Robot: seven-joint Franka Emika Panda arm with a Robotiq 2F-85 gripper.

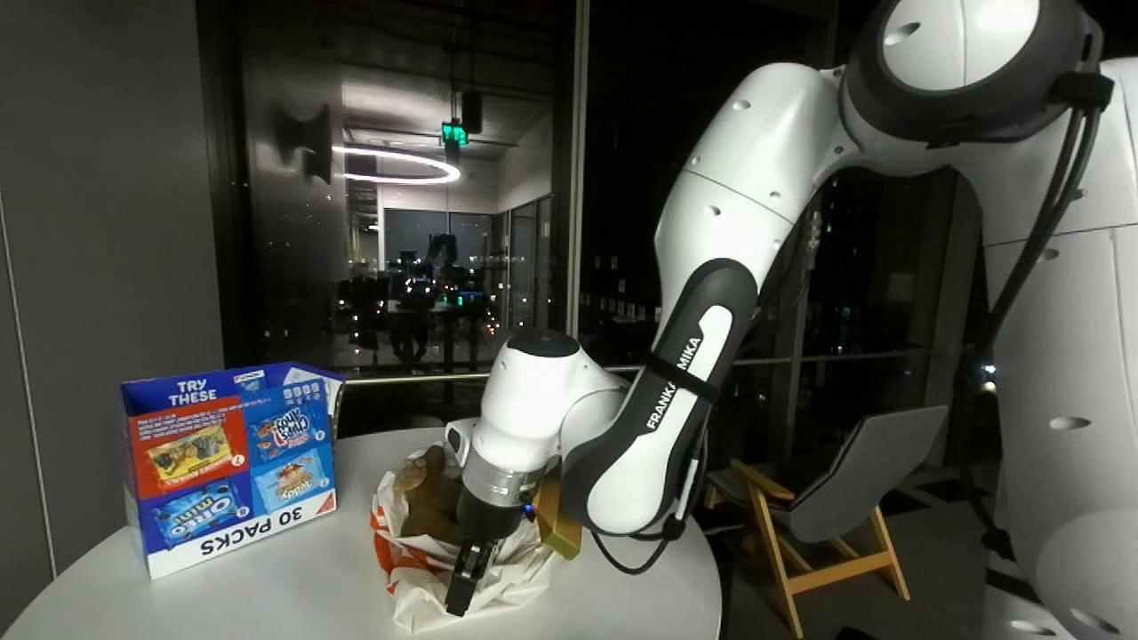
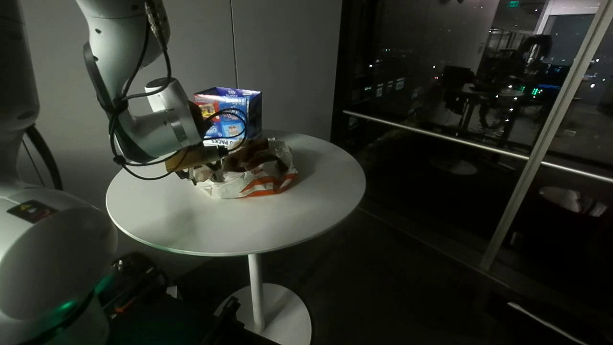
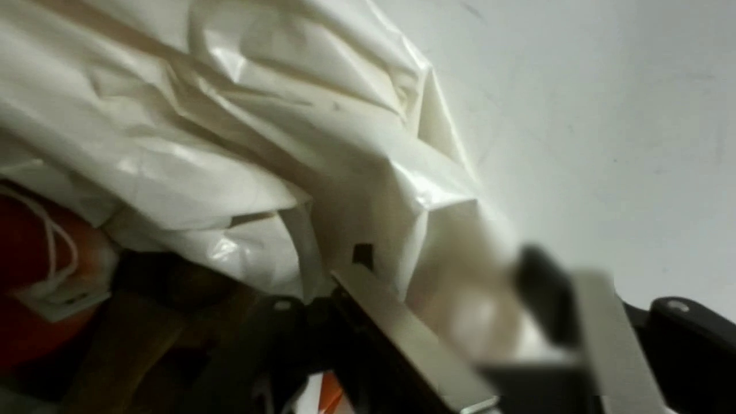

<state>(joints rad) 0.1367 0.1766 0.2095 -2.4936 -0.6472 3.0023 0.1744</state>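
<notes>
Approach to the white-and-orange bag (image 2: 234,186) appears complete: the gripper (image 3: 451,264) stands at its edge, fingers parted, folded plastic between them. No closed hold is evident yet, and the bag rests unlifted on the worktop (image 2: 287,220), with a brown item (image 1: 431,511) visible inside and the snack box (image 1: 244,467) standing apart.

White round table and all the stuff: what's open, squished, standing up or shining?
White round table: upright
White-and-orange plastic-looking bag: open, crumpled
Brown lumpy thing: inside the bag, partly hidden
Black end effector: open, bag folds between its fingers
Blue rectangular cardboard snack box: standing, top open
Grey chair with wooden frame: upright
White ring-shaped lamp: lit
</notes>
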